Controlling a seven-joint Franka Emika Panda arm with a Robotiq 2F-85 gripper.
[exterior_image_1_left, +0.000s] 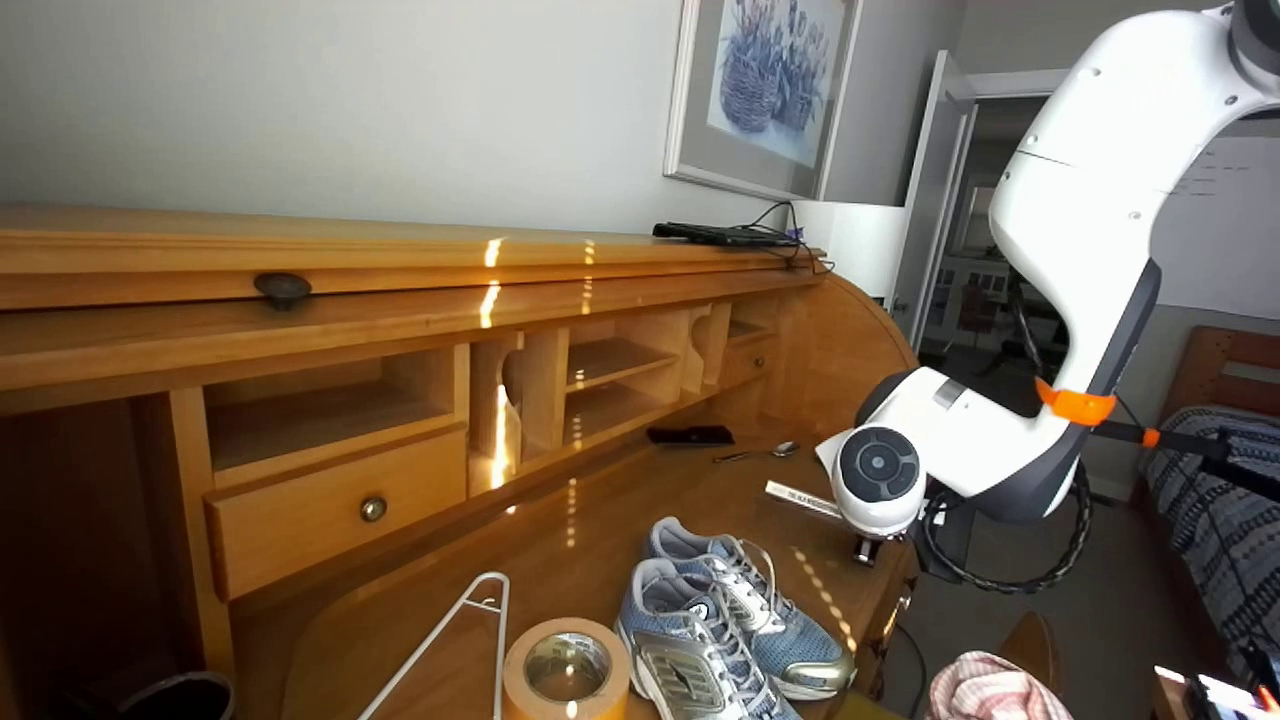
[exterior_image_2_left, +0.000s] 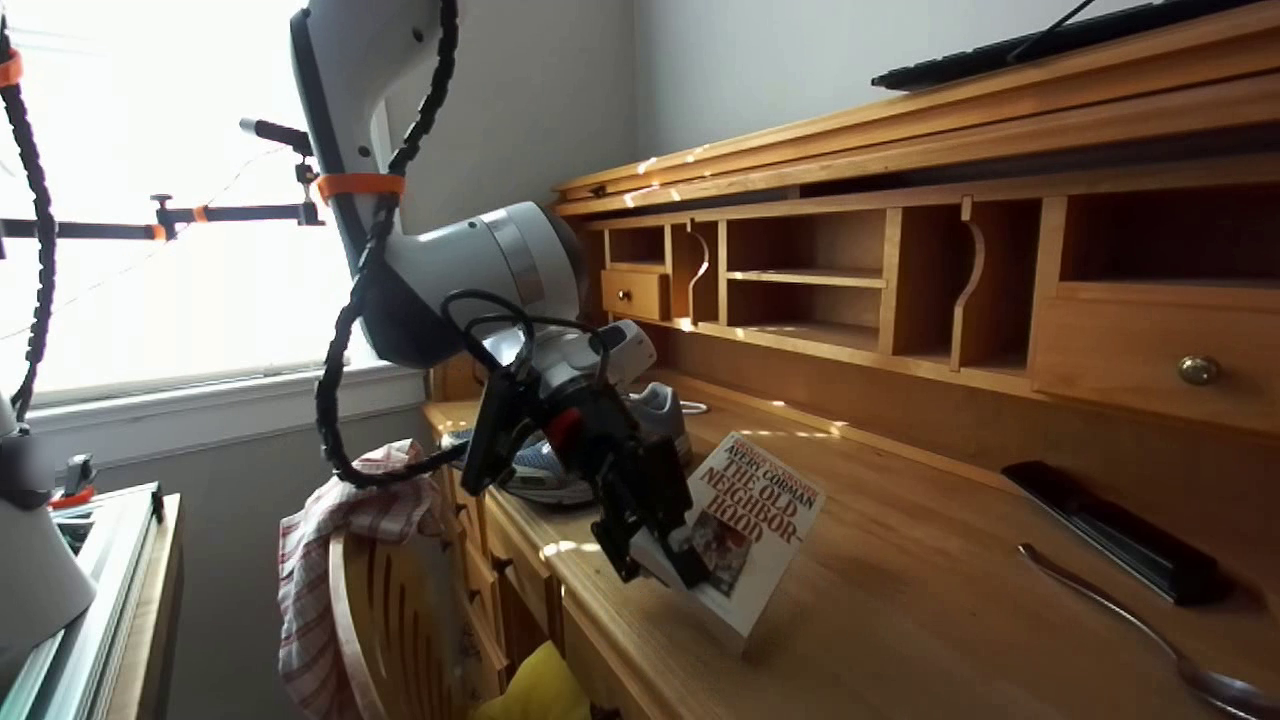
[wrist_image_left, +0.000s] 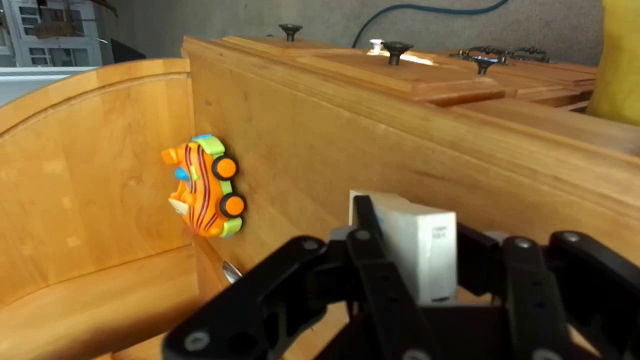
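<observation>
A white paperback book, "The Old Neighborhood" (exterior_image_2_left: 757, 505), stands tilted over the wooden desk top. Its lower corner is close to the wood; I cannot tell whether it touches. My black gripper (exterior_image_2_left: 665, 565) is shut on the book near its spine edge, one finger on each cover. In the wrist view the gripper (wrist_image_left: 417, 225) has the book's white edge (wrist_image_left: 437, 255) between its fingers. In an exterior view the book shows edge-on (exterior_image_1_left: 803, 498), and the arm hides most of the gripper. Blue-grey running shoes (exterior_image_1_left: 735, 610) sit on the desk nearby.
A tape roll (exterior_image_1_left: 567, 668) and white hanger (exterior_image_1_left: 440, 640) lie by the shoes. A spoon (exterior_image_2_left: 1110, 605) and black case (exterior_image_2_left: 1115, 530) lie near the cubbyholes (exterior_image_2_left: 805, 300). An orange toy car (wrist_image_left: 205, 187) is by the desk's side panel. A chair (exterior_image_2_left: 400, 620) stands in front.
</observation>
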